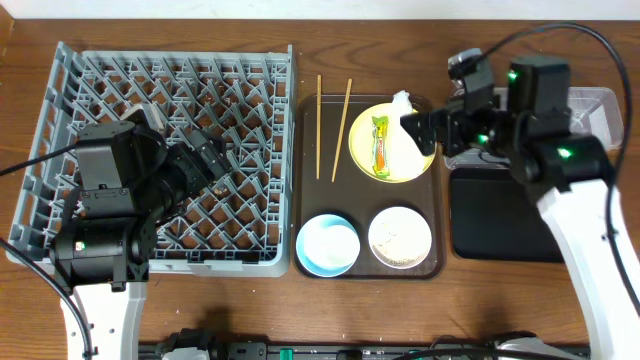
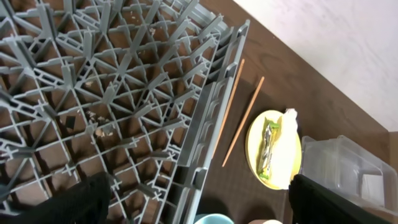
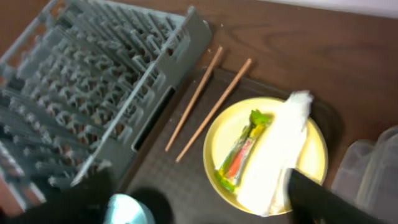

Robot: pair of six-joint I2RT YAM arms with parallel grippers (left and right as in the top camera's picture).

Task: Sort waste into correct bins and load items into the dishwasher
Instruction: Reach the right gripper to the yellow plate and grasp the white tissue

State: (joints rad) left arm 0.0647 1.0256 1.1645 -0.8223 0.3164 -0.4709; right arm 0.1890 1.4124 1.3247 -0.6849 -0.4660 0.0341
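The grey dish rack [image 1: 150, 90] fills the left and is empty. On the brown serving tray lie two chopsticks [image 1: 319, 125], a yellow plate [image 1: 400, 166], a light-blue bowl [image 1: 327, 245] and a white bowl [image 1: 400, 237] holding rice scraps. The green-and-orange wrapper [image 1: 381, 143] and the white tissue [image 3: 277, 155] lie on the plate. My right gripper [image 1: 412, 128] is open above the plate's right side, and the tissue lies below its fingers [image 3: 199, 205]. My left gripper [image 1: 215, 160] is open and empty above the rack [image 2: 124, 93].
The clear tub [image 1: 590, 105] stands at the back right, and the black tray [image 1: 500, 215] lies in front of it. The brown serving tray [image 1: 365, 200] sits between the rack and the bins. The right arm reaches over the tub.
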